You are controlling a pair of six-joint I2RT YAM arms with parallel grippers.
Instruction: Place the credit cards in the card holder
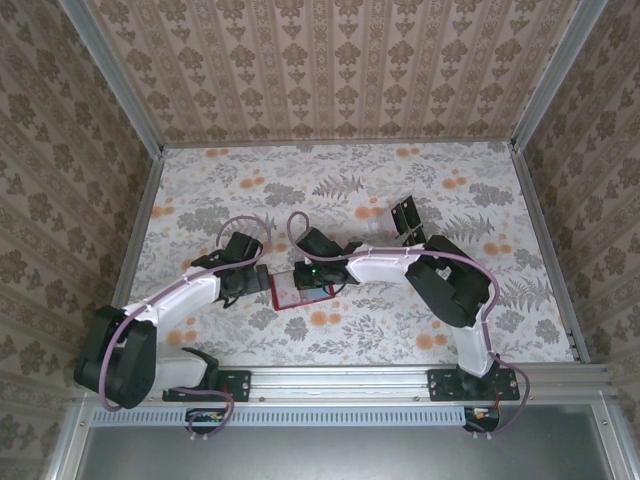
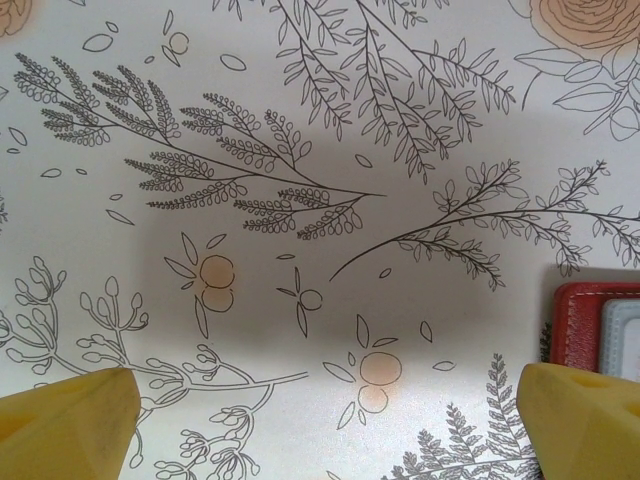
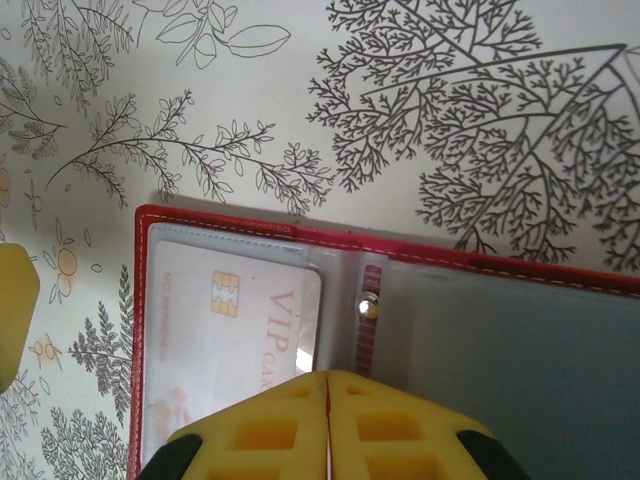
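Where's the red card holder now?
In the top view the card holder lies open at the middle of the table, under the right gripper, the left gripper just left of it.

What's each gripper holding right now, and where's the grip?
Left gripper open, holding nothing. Right gripper shut above the open card holder; its fingers meet with nothing visible between them, though something thin held edge-on can't be ruled out.
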